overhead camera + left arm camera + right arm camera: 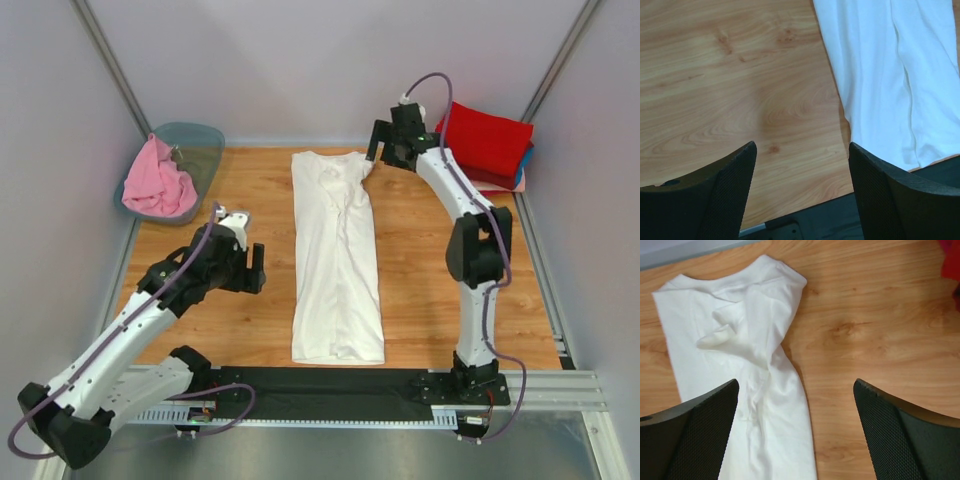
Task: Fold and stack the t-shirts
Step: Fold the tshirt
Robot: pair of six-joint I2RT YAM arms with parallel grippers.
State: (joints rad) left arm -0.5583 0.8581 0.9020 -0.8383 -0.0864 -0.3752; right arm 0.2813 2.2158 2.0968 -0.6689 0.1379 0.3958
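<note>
Looking at where this job stands: the white t-shirt [338, 260] lies down the middle of the wooden table [430, 300] as 1 long narrow strip. Its sides are folded in, the collar end is at the far edge and the hem is near the arm bases. So my read is the lengthwise folds are done and the crosswise fold is up next. The right wrist view shows a bunched lump of fabric near the collar, bit messy tbh.

The right gripper [380, 148] sits at the far right corner of the strip, just beside the collar end, jaws spread wide with nothing between them. The left gripper [255, 270] hovers over bare wood to the left of the strip, also spread wide and holding nothing.

Next move, I'd guess: each gripper pinches 1 corner of the same end and carries it over to the other end, halving the strip. That lump probably wants flattening beforehand or the fold comes out lopsided.

The stack is at the far right, red t-shirt [490, 140] on top. The pink t-shirt [155, 185] is slumped in the tub [205, 150] at far left, not yet folded.
</note>
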